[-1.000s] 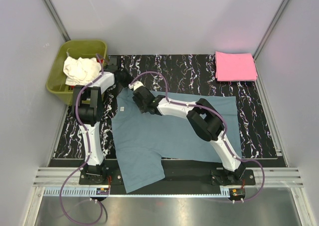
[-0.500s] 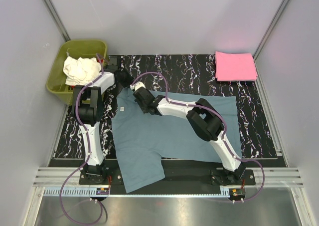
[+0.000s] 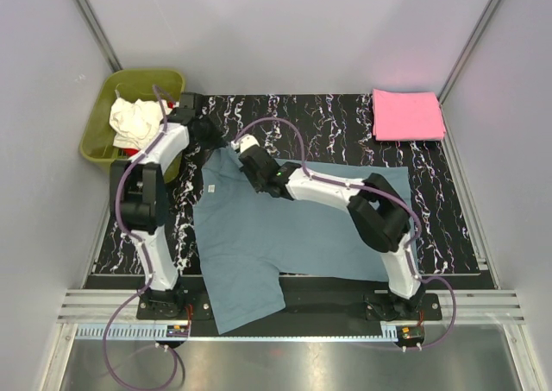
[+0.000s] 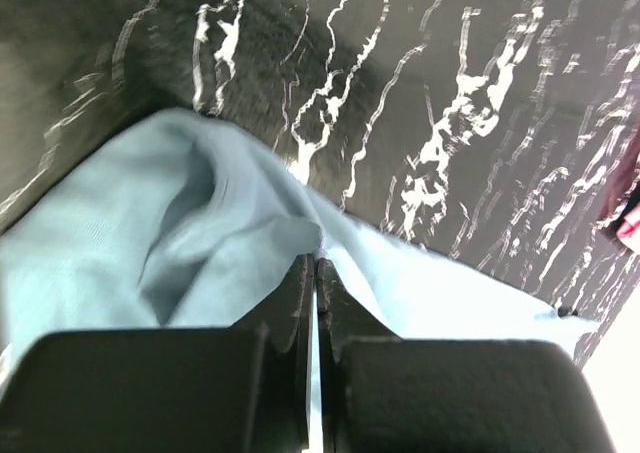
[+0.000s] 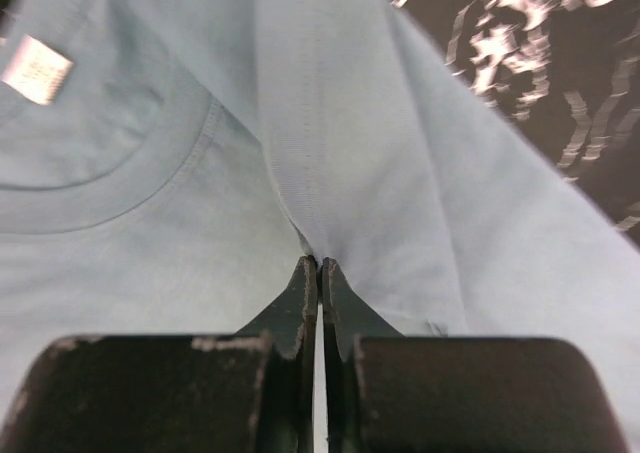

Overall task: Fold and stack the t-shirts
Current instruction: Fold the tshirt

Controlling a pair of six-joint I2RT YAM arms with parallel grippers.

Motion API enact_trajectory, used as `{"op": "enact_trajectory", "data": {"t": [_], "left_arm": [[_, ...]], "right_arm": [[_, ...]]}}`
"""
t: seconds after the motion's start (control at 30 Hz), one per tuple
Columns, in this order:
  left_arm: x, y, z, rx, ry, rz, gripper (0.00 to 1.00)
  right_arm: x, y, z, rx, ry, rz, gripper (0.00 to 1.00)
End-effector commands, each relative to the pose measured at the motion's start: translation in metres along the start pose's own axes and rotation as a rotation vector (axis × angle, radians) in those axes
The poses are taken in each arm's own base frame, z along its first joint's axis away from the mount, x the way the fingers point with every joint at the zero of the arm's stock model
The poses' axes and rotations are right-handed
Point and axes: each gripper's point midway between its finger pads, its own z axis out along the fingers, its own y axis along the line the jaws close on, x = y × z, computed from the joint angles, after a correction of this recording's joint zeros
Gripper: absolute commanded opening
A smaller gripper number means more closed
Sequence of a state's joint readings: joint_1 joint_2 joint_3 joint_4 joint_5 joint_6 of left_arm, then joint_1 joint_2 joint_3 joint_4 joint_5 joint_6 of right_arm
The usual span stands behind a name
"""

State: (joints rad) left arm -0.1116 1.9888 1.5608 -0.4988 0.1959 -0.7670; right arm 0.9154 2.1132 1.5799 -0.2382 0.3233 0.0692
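Left gripper (image 4: 315, 265) and right gripper (image 5: 319, 265) each pinch a fold of the blue shirt (image 3: 293, 236) at its far edge. This shirt lies spread on a black marbled mat (image 3: 345, 115) between grey walls (image 3: 302, 28). Beyond its far-right corner lies a folded pink shirt (image 3: 407, 115); beyond its far-left corner stands a green tub (image 3: 97, 145) holding a white shirt (image 3: 134, 122).

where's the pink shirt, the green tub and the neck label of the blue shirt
pink t-shirt (image 3: 407, 115): top view, middle of the folded square
green tub (image 3: 138, 82): top view, inside of its far wall
neck label (image 5: 36, 69): right wrist view, centre of the white tag
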Motion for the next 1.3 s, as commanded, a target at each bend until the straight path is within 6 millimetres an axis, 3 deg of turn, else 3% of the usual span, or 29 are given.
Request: {"op": "enact_trajectory", "data": {"t": [0.0, 0.17, 0.23, 0.37, 0.4, 0.53, 0.7, 0.93, 1.27], "left_arm": [[-0.015, -0.006, -0.058, -0.009, -0.128, 0.041, 0.00], [0.004, -0.003, -0.098, -0.016, -0.167, 0.101, 0.00], [0.018, 0.006, -0.103, -0.044, -0.155, 0.117, 0.00], [0.044, 0.004, -0.127, -0.031, -0.162, 0.165, 0.00], [0.051, 0.013, -0.128, -0.069, -0.159, 0.172, 0.00], [0.068, 0.027, -0.148, -0.111, -0.183, 0.205, 0.00], [0.089, 0.043, -0.155, -0.143, -0.166, 0.224, 0.00], [0.100, 0.060, -0.165, -0.181, -0.171, 0.239, 0.00], [0.152, 0.071, -0.151, -0.148, -0.062, 0.232, 0.00]], "right_arm": [[-0.041, -0.008, -0.049, -0.016, -0.117, 0.012, 0.00], [-0.040, -0.011, -0.084, -0.064, -0.146, 0.034, 0.00], [-0.030, -0.010, -0.088, -0.080, -0.134, 0.036, 0.00], [-0.020, -0.004, -0.099, -0.139, -0.130, 0.050, 0.00], [-0.007, -0.003, -0.097, -0.150, -0.108, 0.047, 0.00], [0.008, -0.004, -0.100, -0.160, -0.101, 0.064, 0.00], [0.020, 0.003, -0.101, -0.203, -0.099, 0.070, 0.00], [0.024, -0.003, -0.112, -0.201, -0.120, 0.080, 0.00], [0.049, -0.002, -0.108, -0.205, -0.071, 0.079, 0.00]]}}
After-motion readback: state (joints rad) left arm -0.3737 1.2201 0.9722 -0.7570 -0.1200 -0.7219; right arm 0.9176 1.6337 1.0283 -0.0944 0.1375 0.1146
